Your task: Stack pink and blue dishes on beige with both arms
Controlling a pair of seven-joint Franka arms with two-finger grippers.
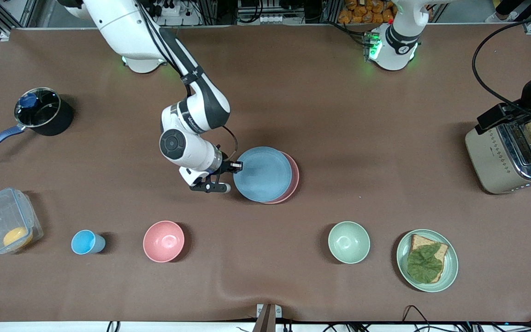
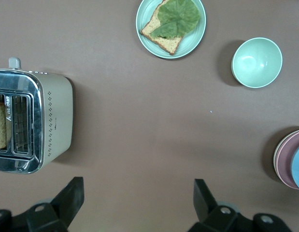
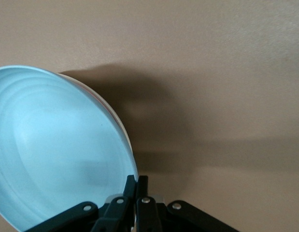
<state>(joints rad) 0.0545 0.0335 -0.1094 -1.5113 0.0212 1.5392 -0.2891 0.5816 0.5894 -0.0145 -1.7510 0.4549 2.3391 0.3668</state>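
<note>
My right gripper (image 1: 237,167) is shut on the rim of the pastel blue plate (image 1: 262,174), at its edge toward the right arm's end of the table. The blue plate lies over the pink plate (image 1: 294,180), shifted a little so a pink crescent shows. In the right wrist view the fingers (image 3: 142,182) pinch the blue plate (image 3: 57,150), which looks tilted. In the left wrist view a thin beige rim (image 2: 275,159) shows under the pink plate (image 2: 287,159). My left gripper (image 2: 138,186) hangs open and empty over bare table beside the toaster (image 2: 35,121).
A pink bowl (image 1: 163,241), a blue cup (image 1: 85,242) and a lidded box (image 1: 6,220) stand nearer the front camera. A green bowl (image 1: 349,242) and a green plate with bread and a leaf (image 1: 427,260) too. A pot (image 1: 42,110) stands at the right arm's end.
</note>
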